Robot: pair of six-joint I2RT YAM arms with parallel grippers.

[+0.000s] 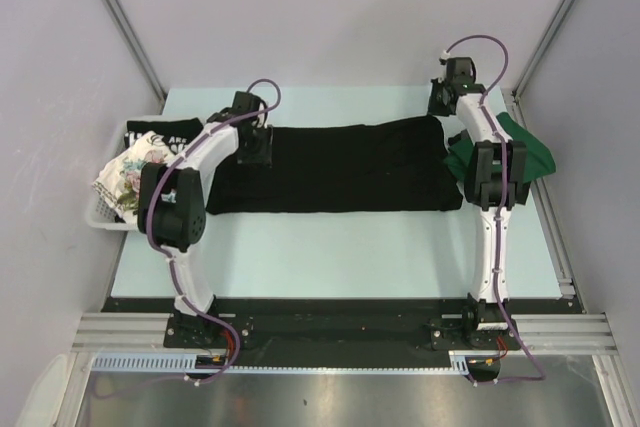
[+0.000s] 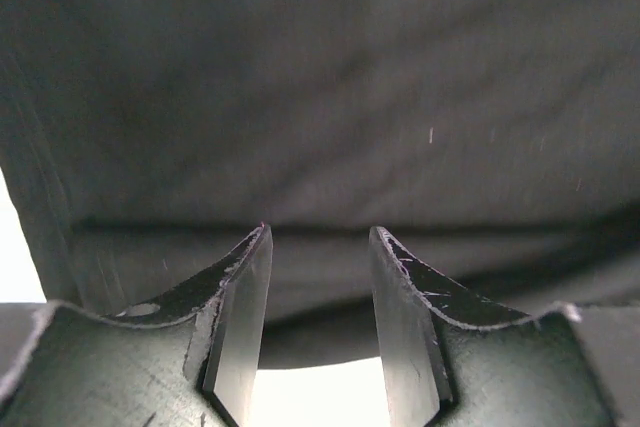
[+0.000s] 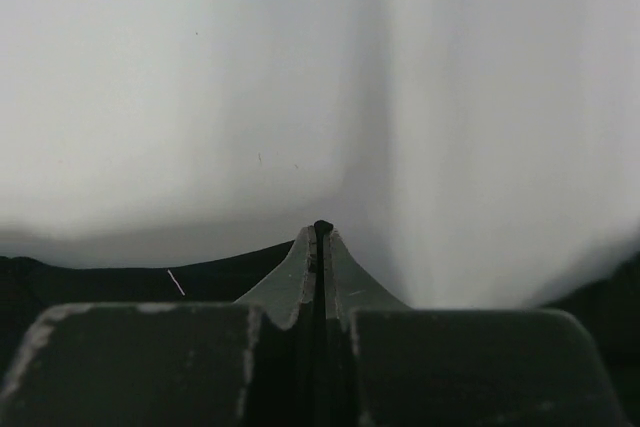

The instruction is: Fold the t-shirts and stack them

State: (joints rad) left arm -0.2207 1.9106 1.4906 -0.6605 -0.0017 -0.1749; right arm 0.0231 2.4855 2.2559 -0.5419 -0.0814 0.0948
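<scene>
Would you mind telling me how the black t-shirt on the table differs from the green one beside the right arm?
The black t-shirt lies spread flat in a wide band across the table; the green t-shirt sits crumpled at the right edge. The black one covers far more table than the green one. Both are plain cloth, without print.

I count four shirts: one plain black shirt [image 1: 340, 167] at centre, one green shirt [image 1: 540, 159] at 3 o'clock, one lettered black shirt [image 1: 160, 134] and one floral shirt [image 1: 125, 179] at 9 o'clock. One basket [image 1: 100, 217]. Two arms: left arm [image 1: 190, 172], right arm [image 1: 492, 237].
</scene>
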